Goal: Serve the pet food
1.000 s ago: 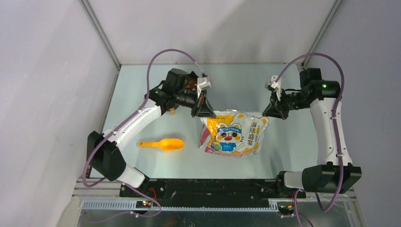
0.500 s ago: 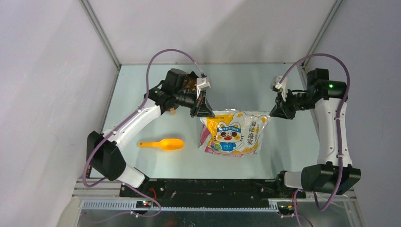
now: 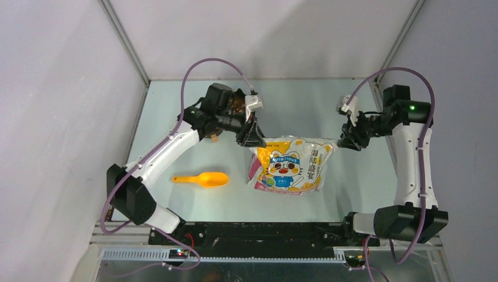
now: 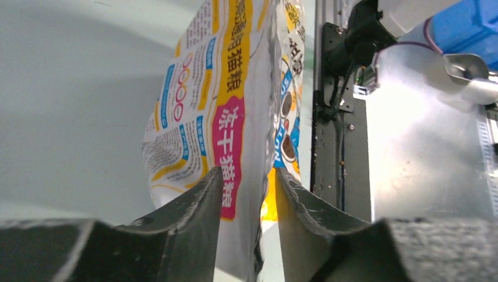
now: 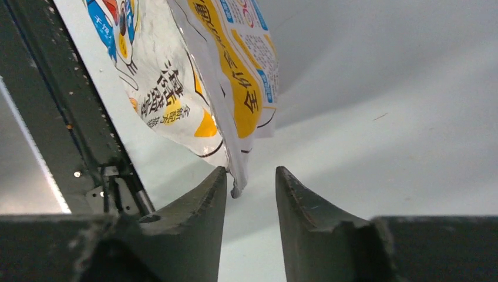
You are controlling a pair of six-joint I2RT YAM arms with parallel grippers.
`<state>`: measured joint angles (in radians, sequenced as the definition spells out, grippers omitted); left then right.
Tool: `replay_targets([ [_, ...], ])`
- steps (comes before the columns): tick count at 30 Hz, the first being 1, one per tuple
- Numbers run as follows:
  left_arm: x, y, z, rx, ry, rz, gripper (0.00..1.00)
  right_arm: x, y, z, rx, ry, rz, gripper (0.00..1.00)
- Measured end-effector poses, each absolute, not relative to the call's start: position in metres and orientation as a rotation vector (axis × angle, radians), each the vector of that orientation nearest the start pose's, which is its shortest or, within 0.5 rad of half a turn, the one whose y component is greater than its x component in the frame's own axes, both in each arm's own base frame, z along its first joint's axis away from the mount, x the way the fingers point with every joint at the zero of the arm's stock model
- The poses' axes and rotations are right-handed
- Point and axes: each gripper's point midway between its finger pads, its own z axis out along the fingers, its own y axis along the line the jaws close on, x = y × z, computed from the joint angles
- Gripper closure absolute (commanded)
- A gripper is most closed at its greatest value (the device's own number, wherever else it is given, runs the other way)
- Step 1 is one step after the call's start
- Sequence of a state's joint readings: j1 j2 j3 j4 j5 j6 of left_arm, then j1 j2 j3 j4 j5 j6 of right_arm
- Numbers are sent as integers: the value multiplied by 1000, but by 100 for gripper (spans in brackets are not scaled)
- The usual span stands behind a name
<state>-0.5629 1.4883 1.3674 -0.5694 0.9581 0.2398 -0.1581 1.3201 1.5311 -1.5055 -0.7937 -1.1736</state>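
The printed cartoon-cat bag (image 3: 289, 165) is upright mid-table, its top edge up. My left gripper (image 3: 252, 138) is at the bag's top left corner. In the left wrist view the bag (image 4: 226, 88) has that corner between the jaws of my left gripper (image 4: 248, 173), which stand apart around it without pinching. My right gripper (image 3: 344, 143) is open and empty, just off the bag's top right corner. In the right wrist view the bag's (image 5: 176, 76) corner tip hangs just ahead of my right gripper (image 5: 251, 170), near its left finger. No loose kibble shows.
An orange plastic scoop (image 3: 202, 178) lies on the table left of the bag, handle pointing left. A brownish thing (image 3: 237, 104) is mostly hidden behind my left wrist. Grey walls close the table at left, back and right.
My right gripper has let go of the bag's top right corner and drawn back to the right. The bag's right side has settled. The left gripper has stayed at its corner.
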Motion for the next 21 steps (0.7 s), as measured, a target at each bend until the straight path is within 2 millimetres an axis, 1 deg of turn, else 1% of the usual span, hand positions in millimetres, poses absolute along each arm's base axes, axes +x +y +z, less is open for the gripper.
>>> replay_targets([
  [2,237,-316,262,1311,1764,-1188,51,243,63,260,-1297,1998,547,57],
  [3,236,-320,266,1323,1750,-1162,50,244,68,262,-1315,1976,531,55],
  [7,231,-342,285,1394,1658,-1076,51,238,96,263,-1395,1883,507,54],
  [9,230,-354,291,1433,1617,-1053,54,237,111,263,-1424,1848,517,55],
  [11,233,-364,289,1458,1604,-1038,62,240,119,262,-1430,1834,526,57],
  [12,236,-369,285,1472,1604,-1031,69,243,123,262,-1430,1829,533,58],
  [13,237,-371,281,1477,1613,-1028,73,246,127,261,-1426,1826,539,60],
  [14,240,-373,272,1489,1630,-1019,74,250,130,260,-1419,1827,545,63],
  [16,243,-374,261,1499,1663,-1013,67,255,133,259,-1407,1833,555,68],
  [17,243,-373,257,1504,1672,-1004,67,256,134,258,-1403,1838,560,72],
  [18,244,-371,254,1509,1684,-989,74,257,135,257,-1398,1844,565,83],
  [19,245,-370,253,1514,1687,-978,87,258,135,256,-1397,1845,565,89],
  [20,245,-369,253,1520,1682,-968,92,258,135,256,-1397,1848,573,98],
  [21,246,-367,252,1529,1678,-953,96,258,136,255,-1400,1847,577,100],
])
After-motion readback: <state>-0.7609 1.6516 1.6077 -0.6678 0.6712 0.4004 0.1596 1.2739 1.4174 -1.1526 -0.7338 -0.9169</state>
